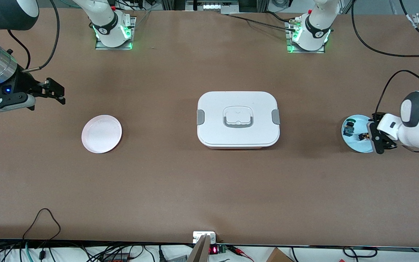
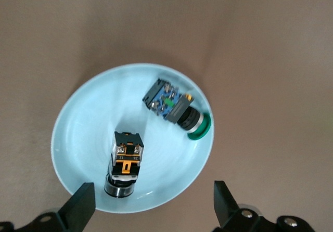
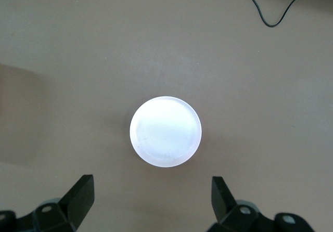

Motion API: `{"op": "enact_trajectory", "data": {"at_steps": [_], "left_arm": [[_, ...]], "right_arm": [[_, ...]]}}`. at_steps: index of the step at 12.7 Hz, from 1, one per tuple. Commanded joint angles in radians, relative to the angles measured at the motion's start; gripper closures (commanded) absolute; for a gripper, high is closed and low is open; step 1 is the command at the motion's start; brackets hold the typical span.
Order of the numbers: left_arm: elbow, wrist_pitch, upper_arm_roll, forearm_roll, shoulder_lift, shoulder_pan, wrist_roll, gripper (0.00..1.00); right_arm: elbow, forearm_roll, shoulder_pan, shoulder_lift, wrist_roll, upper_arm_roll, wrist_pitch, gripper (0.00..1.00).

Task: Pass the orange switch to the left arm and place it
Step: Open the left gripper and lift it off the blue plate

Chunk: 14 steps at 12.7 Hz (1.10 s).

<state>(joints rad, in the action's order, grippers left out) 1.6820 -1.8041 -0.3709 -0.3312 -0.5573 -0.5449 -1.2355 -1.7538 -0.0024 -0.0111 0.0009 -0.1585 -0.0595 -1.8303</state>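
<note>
The orange switch [image 1: 364, 137] lies in a light blue plate [image 1: 351, 140] at the left arm's end of the table. In the left wrist view the orange switch [image 2: 125, 162] lies on its side, black with an orange band and a metal ring. My left gripper [image 1: 376, 134] hangs open over the plate's edge, and its fingers [image 2: 80, 206] stand wide apart with the switch below them and nothing held. My right gripper [image 1: 57, 92] is open and empty in the air near the pale pink plate [image 1: 101, 133]. The white box [image 1: 238, 118] sits mid-table between the two plates.
A second small black part with green and blue [image 2: 174, 107] lies in the same blue plate [image 2: 83, 133], beside the orange switch. The pale pink plate [image 3: 165, 130] is empty. Cables run along the table's front edge [image 1: 42, 218].
</note>
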Motion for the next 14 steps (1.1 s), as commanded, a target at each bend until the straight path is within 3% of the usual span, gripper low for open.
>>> {"op": "enact_trajectory", "data": {"at_steps": [1,4,8,9,11,12,14], "left_arm": [[-0.143,0.211,-0.077,0.04,0.0,0.016,0.223,0.0],[-0.252,0.323,-0.172,0.057,0.0,0.017,0.498,0.0],[-0.39,0.494,-0.258,0.066,0.02,0.029,0.616,0.0],[-0.396,0.494,-0.228,0.072,0.055,0.075,0.646,0.0],[-0.365,0.404,-0.003,0.197,0.187,0.227,0.805,0.0],[-0.279,0.344,0.059,0.275,0.27,0.255,0.97,0.0],[-0.11,0.174,0.157,0.32,0.417,0.339,1.238,0.0]], "right_arm": [[0.025,-0.004,-0.003,0.007,0.011,0.0,0.013,0.0],[0.025,-0.001,0.0,0.008,0.016,0.001,0.013,0.0],[0.025,-0.001,-0.003,0.008,0.016,0.0,0.014,0.0],[0.027,-0.001,-0.003,0.008,0.016,0.0,0.011,0.0],[0.027,-0.001,-0.003,0.008,0.016,0.0,0.013,0.0],[0.027,0.001,-0.001,0.008,0.016,0.0,0.013,0.0],[0.027,0.001,-0.001,0.008,0.016,0.0,0.013,0.0]]}}
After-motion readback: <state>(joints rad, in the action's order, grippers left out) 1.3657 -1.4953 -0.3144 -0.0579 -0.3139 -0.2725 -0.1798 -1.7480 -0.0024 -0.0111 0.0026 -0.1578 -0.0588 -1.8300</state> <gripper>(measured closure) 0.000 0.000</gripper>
